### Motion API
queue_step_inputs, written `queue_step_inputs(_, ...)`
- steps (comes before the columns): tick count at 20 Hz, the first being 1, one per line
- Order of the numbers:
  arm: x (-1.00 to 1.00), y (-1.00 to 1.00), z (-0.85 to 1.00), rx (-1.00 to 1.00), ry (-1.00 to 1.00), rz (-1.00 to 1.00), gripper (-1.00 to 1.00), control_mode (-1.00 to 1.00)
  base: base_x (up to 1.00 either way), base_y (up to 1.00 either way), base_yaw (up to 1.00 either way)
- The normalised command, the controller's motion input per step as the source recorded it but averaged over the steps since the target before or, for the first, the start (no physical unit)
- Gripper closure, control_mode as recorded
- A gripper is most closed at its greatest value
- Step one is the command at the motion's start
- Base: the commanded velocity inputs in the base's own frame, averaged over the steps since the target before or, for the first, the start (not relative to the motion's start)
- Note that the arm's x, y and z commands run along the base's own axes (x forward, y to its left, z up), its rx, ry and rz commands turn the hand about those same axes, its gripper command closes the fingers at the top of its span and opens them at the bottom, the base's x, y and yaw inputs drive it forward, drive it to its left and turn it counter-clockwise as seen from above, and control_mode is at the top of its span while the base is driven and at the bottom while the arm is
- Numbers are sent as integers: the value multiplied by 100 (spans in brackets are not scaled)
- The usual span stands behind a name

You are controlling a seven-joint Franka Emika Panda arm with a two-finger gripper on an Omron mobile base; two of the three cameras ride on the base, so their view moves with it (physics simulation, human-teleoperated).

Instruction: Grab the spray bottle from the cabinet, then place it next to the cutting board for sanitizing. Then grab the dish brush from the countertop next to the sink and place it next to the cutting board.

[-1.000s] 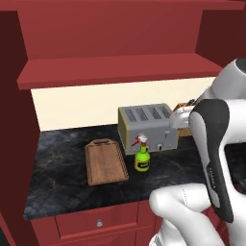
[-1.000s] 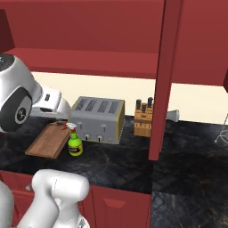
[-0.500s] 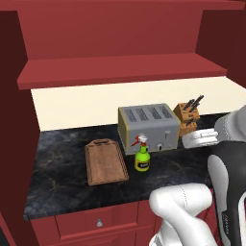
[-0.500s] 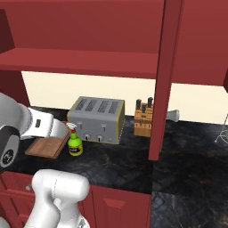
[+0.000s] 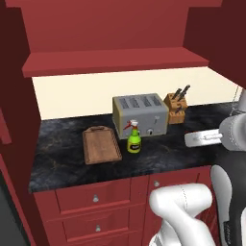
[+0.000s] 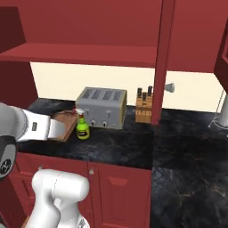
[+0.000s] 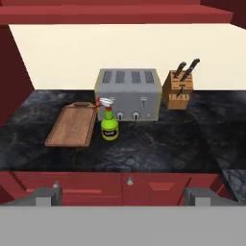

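The spray bottle (image 5: 134,140) stands upright on the black tabletop (image 5: 62,161), just in front of the toaster (image 5: 141,114). Its green body is near the front left corner of the toaster, and its white trigger head with the red tip reaches the height of the toaster's lower front. The cutting board (image 5: 100,145) lies flat on the tabletop to the left of the toaster, with its arched handle end toward the cream wall. The bottle is just beside the right edge of the board; from the hand view the two seem slightly apart, with a thin strip of black stone between them. A wooden knife block (image 5: 176,106) with dark handles stands to the right of the toaster, near its right side.

The cabinet (image 5: 115,60) hangs above the toaster, and its red shelf is bare in the part which is visible.

The gripper (image 7: 123,196) is in front of the toaster and well apart from it, above the red drawers (image 7: 91,187) under the tabletop edge. Its jaws are wide apart and hold nothing; the two grey fingertips (image 7: 44,195) stand far from each other at the bottom of the hand view.
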Motion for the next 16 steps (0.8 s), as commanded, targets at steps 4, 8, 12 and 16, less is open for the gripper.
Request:
queue_step_inputs(4,0,0,0,0,0,0,-100,100,-100,31,-2)
queue_step_inputs(8,0,0,0,0,0,0,-100,100,-100,69,-2)
queue_step_inputs(12,0,0,0,0,0,0,-100,100,-53,83,-11)
queue_step_inputs(16,0,0,0,0,0,0,-100,100,-44,38,-69)
